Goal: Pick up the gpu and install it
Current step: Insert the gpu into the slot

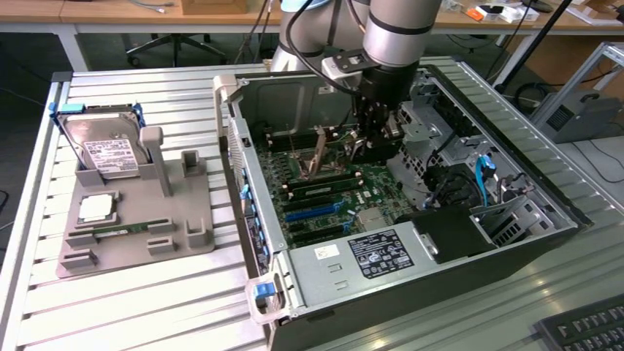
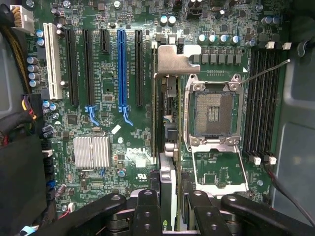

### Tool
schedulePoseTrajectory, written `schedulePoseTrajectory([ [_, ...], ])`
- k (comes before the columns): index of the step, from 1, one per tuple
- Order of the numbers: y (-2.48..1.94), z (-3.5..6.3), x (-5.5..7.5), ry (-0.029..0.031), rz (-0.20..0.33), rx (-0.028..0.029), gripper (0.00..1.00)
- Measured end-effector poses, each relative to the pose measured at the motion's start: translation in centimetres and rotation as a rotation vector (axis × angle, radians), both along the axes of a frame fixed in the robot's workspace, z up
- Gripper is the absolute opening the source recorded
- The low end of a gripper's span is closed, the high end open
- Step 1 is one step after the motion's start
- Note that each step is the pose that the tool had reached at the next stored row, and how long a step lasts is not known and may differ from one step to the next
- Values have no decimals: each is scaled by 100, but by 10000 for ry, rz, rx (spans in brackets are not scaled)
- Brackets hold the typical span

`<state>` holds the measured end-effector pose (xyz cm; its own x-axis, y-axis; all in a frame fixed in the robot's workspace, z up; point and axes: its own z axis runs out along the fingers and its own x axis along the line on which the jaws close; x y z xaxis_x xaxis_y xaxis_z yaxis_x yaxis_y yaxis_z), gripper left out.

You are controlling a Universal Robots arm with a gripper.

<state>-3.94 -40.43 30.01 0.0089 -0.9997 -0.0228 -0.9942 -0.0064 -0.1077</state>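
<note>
Inside the open computer case, we see the gripper clamped on the gpu, which it holds edge-on above the motherboard, near the empty CPU socket. We judge the install step under way; seating calls for aligning the card's edge over the blue slot.

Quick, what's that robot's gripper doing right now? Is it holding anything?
Gripper: shut on the gpu, a thin card held edge-on above the motherboard inside the open computer case.
</note>
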Motion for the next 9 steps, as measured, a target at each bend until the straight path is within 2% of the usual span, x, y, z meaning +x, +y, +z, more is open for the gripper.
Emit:
schedulePoseTrajectory([
  [9, -4, -39, -64, 0, 0, -40, 27],
])
